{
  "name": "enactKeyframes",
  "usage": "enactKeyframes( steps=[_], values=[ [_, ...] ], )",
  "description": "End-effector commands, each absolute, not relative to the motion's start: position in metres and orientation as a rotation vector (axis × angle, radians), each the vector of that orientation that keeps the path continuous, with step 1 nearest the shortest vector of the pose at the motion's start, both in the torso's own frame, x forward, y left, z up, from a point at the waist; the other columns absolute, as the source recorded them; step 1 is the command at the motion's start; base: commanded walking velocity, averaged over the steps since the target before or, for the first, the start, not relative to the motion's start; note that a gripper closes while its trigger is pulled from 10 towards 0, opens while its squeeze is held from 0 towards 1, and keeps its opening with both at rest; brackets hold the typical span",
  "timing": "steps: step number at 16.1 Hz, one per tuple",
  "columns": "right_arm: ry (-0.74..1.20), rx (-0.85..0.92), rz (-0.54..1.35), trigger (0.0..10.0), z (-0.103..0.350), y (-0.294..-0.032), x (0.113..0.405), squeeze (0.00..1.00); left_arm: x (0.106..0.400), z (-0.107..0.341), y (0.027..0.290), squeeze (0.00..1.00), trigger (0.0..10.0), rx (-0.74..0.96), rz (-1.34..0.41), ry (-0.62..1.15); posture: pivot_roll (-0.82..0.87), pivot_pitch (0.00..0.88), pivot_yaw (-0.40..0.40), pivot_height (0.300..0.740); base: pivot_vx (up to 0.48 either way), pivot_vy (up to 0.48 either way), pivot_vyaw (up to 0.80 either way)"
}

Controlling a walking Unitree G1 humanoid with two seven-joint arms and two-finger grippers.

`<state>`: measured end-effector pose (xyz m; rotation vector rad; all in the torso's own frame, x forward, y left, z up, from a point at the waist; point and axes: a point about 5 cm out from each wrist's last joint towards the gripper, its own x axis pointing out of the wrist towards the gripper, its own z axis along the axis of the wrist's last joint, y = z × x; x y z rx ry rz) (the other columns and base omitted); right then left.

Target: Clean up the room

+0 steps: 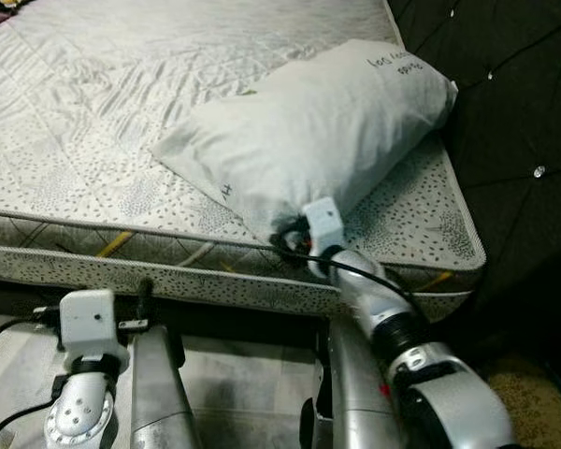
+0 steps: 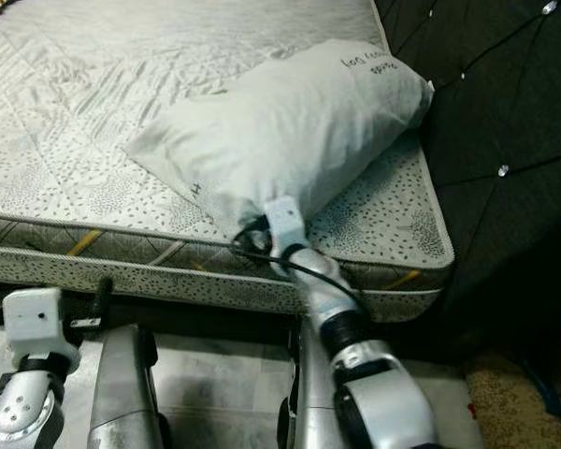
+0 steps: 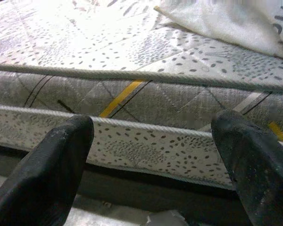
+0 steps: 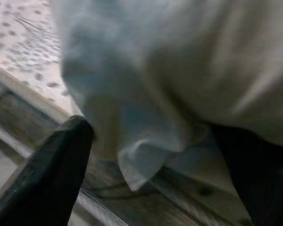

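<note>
The mattress [image 1: 93, 122] is spreading out ahead of both grippers, its speckled side edge facing them; beyond the right gripper, to its right, a dark tufted headboard [image 1: 514, 112] is standing against the mattress end; the grey pillow [image 1: 309, 131] is lying on the mattress directly in front of the right gripper [image 4: 151, 155], its near corner sagging between the two widely parted fingers, which are not closing on it; the left gripper [image 3: 151, 141] is hanging low before the mattress side, fingers spread wide and holding nothing.
</note>
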<state>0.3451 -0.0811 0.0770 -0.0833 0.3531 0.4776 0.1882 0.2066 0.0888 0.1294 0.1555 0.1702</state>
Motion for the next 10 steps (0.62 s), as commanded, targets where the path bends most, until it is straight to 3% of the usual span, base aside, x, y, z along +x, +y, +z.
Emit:
enactKeyframes(
  steps=[1,5,10],
  values=[
    [0.368,-0.127,0.433,10.0,0.08,-0.103,0.351,0.0,0.187,0.086,0.206,0.0,10.0,0.136,0.166,0.174,0.14,0.092,-0.085,0.483,0.0,0.0,0.0],
    [0.388,-0.159,0.46,10.0,0.083,-0.129,0.355,0.0,0.188,0.086,0.207,0.0,10.0,0.136,0.161,0.175,0.14,0.088,-0.082,0.483,0.0,0.0,0.0],
    [0.271,0.157,0.665,10.0,0.111,-0.114,0.353,0.0,0.194,0.086,0.205,0.0,10.0,0.133,0.139,0.167,0.14,0.074,-0.072,0.483,0.0,0.0,0.0]
  ],
)
